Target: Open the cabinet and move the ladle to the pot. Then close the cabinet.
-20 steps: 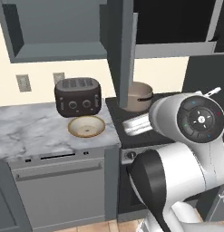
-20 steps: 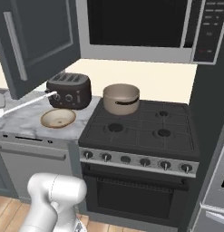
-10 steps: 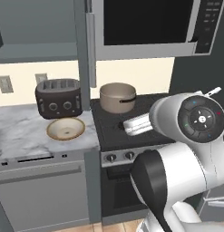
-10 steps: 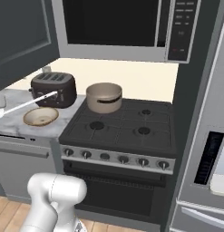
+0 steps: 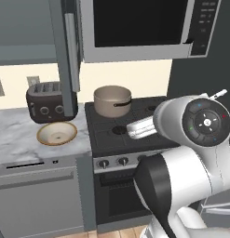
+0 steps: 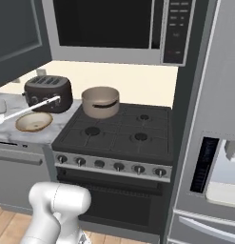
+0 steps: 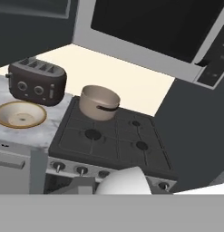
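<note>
One pot (image 5: 112, 99) (empty) on stove (image 5: 135, 130)

Looking down at a tilted stove (image 7: 114, 144). Sitting on its back-left burner, the tan pot (image 7: 99, 102). Standing left on the marble counter (image 7: 29, 131), a dark toaster (image 7: 36, 81), with a shallow bowl (image 7: 20, 114) lying just in front. Hanging above, a microwave (image 7: 158, 25).

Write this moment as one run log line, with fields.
jaws: shut on ladle | pot: on stove, no ladle inside | cabinet: door open | phase: carry ladle to pot
</note>
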